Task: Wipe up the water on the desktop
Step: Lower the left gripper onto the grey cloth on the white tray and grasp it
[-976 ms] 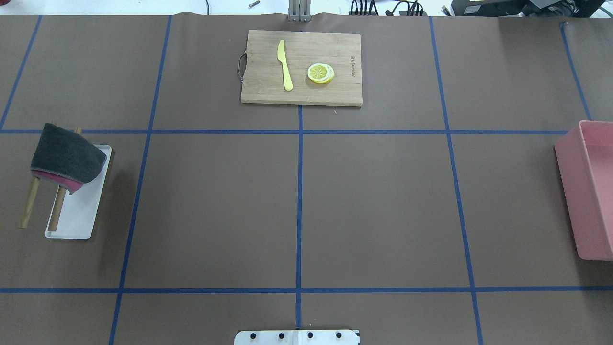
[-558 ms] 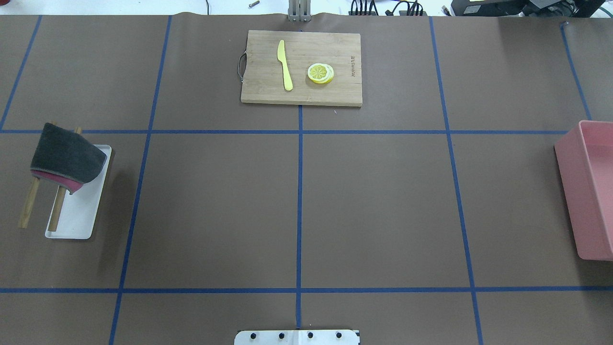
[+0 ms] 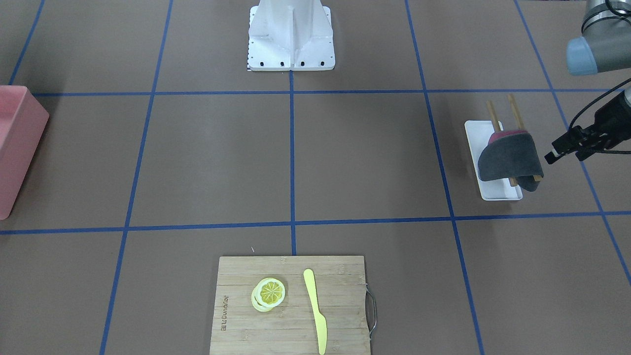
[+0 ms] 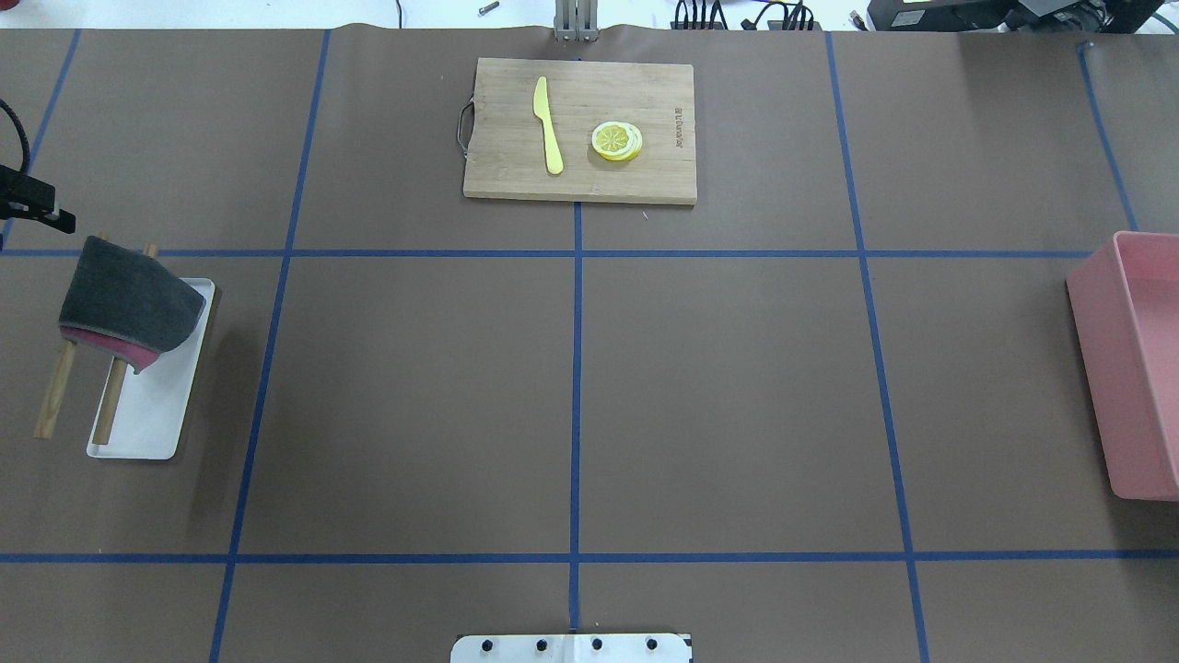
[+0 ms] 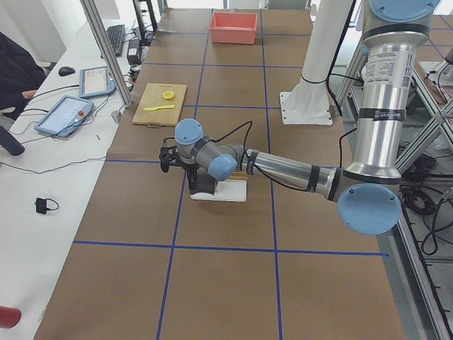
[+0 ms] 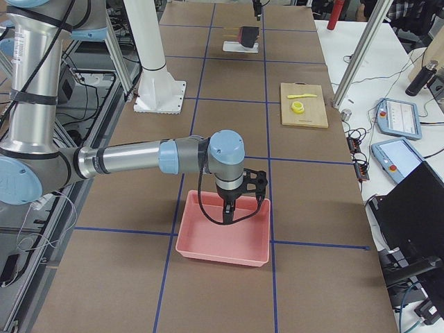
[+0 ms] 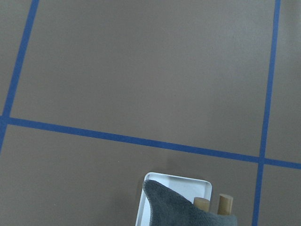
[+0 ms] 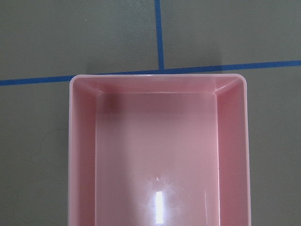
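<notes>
Tabletop: brown paper surface [image 3: 365, 158] gridded in blue tape. You will find no puddle in any view, so the spot to wipe cannot be told.
Cloth: a grey cloth [image 3: 508, 155] is draped over two wooden rods [image 3: 512, 106] above a white tray [image 3: 500, 193]. It sits just beside the left tool, on its table-centre side, not touching.
Long axis: the rods run toward and away from the robot's base.
Left tool [image 3: 566, 155]: its fingers look spread, with nothing between them.
Right tool [image 6: 236, 208]: it hovers over the pink bin [image 6: 222, 246], well apart from the cloth. It is open.
Nearer arm: the left, clearly.
Views: the front view shows the gap between tool and cloth. The left wrist view shows the cloth edge, rod ends, part of the tray and much bare table.
</notes>
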Robot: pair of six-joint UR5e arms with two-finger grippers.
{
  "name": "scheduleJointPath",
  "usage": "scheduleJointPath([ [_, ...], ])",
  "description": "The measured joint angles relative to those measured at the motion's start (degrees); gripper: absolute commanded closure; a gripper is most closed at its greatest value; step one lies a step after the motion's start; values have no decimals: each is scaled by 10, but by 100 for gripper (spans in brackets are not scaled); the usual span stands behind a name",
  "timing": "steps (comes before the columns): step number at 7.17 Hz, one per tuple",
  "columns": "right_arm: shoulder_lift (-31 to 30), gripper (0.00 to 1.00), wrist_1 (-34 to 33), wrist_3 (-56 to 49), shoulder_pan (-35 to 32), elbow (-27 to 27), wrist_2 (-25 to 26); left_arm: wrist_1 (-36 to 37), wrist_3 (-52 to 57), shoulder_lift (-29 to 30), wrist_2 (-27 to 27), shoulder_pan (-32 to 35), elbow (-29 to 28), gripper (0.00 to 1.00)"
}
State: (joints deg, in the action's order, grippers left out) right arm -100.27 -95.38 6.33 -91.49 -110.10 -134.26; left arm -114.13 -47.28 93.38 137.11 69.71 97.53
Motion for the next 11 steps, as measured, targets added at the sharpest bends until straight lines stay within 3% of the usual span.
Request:
scheduleJointPath([
  [1,4,0,-1,2,0,2,-7,-4,-2,-1,1,-12,1,3],
  [3,11,0,-3,5,0,3,-15,-5,-3,-1,2,-33,3,65],
  [6,17,0,-4,24,0,3,-38,-6,-3,-1,2,-37,3,86],
  [7,18,0,-4,26,0,3,-40,-7,-3,-1,2,-37,3,100],
  [11,25,0,-5,27,0,3,-42,-3,-3,-17,40,-20,25,100],
])
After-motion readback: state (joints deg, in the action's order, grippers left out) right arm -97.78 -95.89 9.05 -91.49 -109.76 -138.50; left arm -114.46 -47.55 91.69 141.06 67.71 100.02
